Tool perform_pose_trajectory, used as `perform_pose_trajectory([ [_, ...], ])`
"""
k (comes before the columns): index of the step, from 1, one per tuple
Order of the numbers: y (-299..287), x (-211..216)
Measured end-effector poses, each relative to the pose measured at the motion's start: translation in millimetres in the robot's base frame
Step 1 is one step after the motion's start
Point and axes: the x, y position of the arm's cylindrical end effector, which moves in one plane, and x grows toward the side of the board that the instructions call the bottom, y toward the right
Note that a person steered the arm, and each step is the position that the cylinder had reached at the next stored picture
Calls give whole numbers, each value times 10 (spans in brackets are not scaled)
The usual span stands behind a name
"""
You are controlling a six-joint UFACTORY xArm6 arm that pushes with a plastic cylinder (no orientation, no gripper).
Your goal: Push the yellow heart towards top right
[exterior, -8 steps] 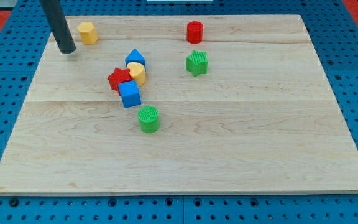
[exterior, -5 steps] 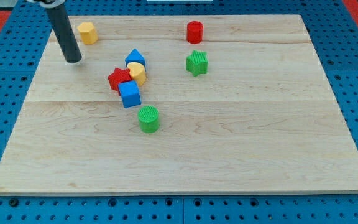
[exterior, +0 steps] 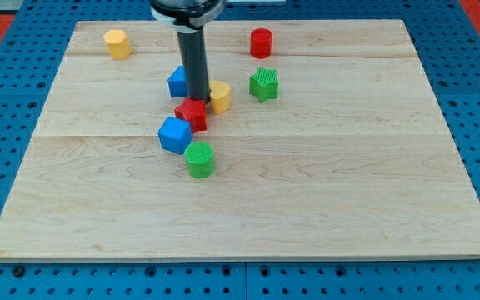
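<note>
While the dark rod stands straight up in the middle of the wooden desk [exterior: 348, 192], my tip [exterior: 198, 100] sits right in the small bunch of blocks. No jaws show on this arm, so I cannot tell anything about them; the rod just ends in its tip and holds nothing. The yellow heart [exterior: 219, 97] is touching the right side of my tip, or is just beside it. The red star [exterior: 192, 114] lies just near of my tip, and it looks like it touches the rod. The blue block with a pointed top [exterior: 178, 82] is on the left side of the rod, partly hidden behind it. The blue cube [exterior: 174, 135] sits near and a little left of the red star, close to it. The green round block [exterior: 199, 158] is just near of the blue cube. The green star [exterior: 264, 84] sits to the right of the yellow heart, a little apart from it. The red round block [exterior: 262, 42] is farther back, near the far edge. The yellow block [exterior: 117, 43] sits alone at the far left.
</note>
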Motion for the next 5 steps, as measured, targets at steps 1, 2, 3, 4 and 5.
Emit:
perform_pose_trajectory([
  [1, -5, 0],
  [2, -5, -22],
  [3, -15, -56],
  [4, 10, -160],
  [5, 136, -171],
])
